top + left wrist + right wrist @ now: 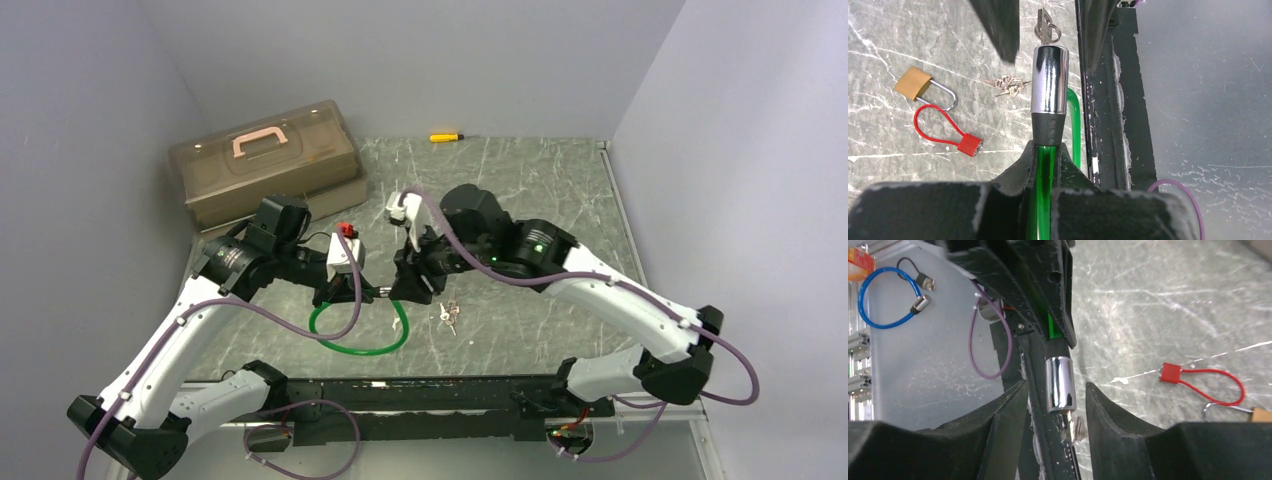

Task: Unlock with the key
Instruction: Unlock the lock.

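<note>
Table (560, 200) with a grey marbled top carried the whole scene, and the two arms met nose to nose just left of the middle of the top view. The left gripper (1044, 152) was clamped shut on the green cable (360, 352), at the bottom centre of its own wrist view, right below the chrome barrel (1049, 77). That barrel ran straight up the frame from the grip, its long axis pointing at the right gripper (1053, 390) opposite. The key (1043, 22) sat in the barrel's far end, at the top centre of the left wrist view, its head and ring sticking out along the same axis.

The right gripper was the nearer tool to the key. Its jaws stood open, one on each side of the barrel's end, touching neither barrel nor key as far as either wrist view showed. In the right wrist view the barrel came down between the fingers (1003, 410) from the upper middle, the key end lowest and blurred.

By this reading, the next move turned on closing squarely on the key's head and twisting about the barrel's axis while the left grip braced the cable.
</note>
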You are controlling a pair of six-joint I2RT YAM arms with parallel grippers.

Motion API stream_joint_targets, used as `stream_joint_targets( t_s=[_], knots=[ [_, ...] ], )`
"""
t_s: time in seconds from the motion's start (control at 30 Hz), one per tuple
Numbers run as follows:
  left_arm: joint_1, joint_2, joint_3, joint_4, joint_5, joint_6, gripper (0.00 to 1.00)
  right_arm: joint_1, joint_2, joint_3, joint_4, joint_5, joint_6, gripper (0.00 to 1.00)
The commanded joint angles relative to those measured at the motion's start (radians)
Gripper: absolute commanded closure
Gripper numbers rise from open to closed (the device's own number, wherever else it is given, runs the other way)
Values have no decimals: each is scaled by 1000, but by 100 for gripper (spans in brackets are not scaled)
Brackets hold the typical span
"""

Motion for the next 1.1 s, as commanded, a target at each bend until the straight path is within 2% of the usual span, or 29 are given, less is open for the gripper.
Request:
stream_joint_targets(
  t_s=[0.0,0.1,0.27,0.53,0.67,0.87,1.07],
  knots=[
    [1,-24,55,33,32,-56,100,-5,-144,-3,87,66,-5,51],
    [2,-29,59,47,41,-88,100,-10,-203,-37,74,107,-1,50],
    [1,-29,77,60,67,-115,100,-15,-271,-115,74,129,17,54],
    [1,-20,94,58,88,-113,100,-16,-239,-100,66,91,7,61],
    [1,-23,96,53,89,-110,100,-15,-225,-89,74,86,0,71],
    [2,-23,100,56,89,-115,100,-17,-226,-108,100,79,8,93],
    [2,-20,104,77,95,-137,100,-16,-216,-117,116,55,16,98]
  ],
)
